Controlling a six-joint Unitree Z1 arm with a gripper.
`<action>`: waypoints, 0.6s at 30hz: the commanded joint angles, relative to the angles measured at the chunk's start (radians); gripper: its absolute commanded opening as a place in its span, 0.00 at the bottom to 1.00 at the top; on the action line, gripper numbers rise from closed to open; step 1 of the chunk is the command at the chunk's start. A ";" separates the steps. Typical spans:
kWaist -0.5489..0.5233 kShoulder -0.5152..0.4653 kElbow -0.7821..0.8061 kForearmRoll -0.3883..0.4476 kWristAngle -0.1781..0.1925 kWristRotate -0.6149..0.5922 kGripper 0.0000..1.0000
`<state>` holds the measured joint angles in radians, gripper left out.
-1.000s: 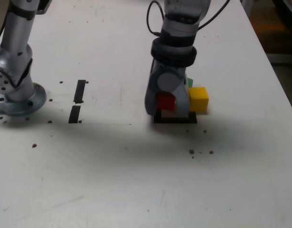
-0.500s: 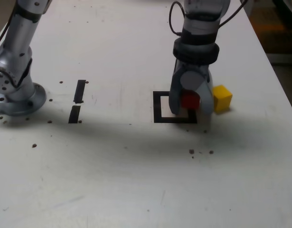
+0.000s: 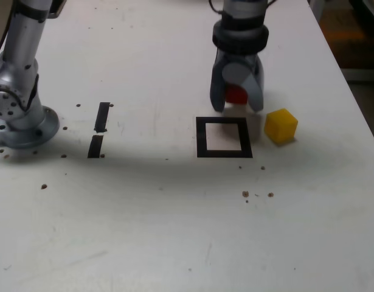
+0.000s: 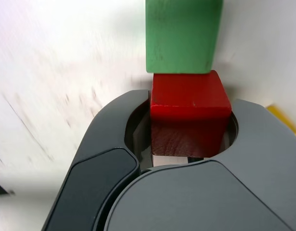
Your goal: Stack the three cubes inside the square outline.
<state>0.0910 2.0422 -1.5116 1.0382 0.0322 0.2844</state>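
The gripper clamps the red cube, carried just beyond the square, whose centre is bare. In the wrist view the green cube lies just past the red one, perhaps its target. The yellow cube sits beside the square, to the exterior view's right.

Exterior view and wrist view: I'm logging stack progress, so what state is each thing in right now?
Gripper: shut on the red cube, behind the outline.
Red cube: held between the jaws, outside the outline.
Green cube: just beyond the red cube in the wrist view; hidden in the exterior view.
Yellow cube: on the table, turned askew, outside the outline on the exterior view's right.
Outline: no cube inside.
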 commanded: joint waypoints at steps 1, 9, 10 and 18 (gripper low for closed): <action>0.007 -0.031 0.004 -0.003 0.016 0.012 0.00; -0.036 -0.140 0.100 0.011 -0.033 -0.014 0.00; -0.051 -0.149 0.109 0.010 -0.046 -0.024 0.00; -0.154 -0.161 0.144 -0.031 -0.116 -0.094 0.01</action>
<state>-0.0599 1.8841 -1.3713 1.0131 -0.0786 0.1933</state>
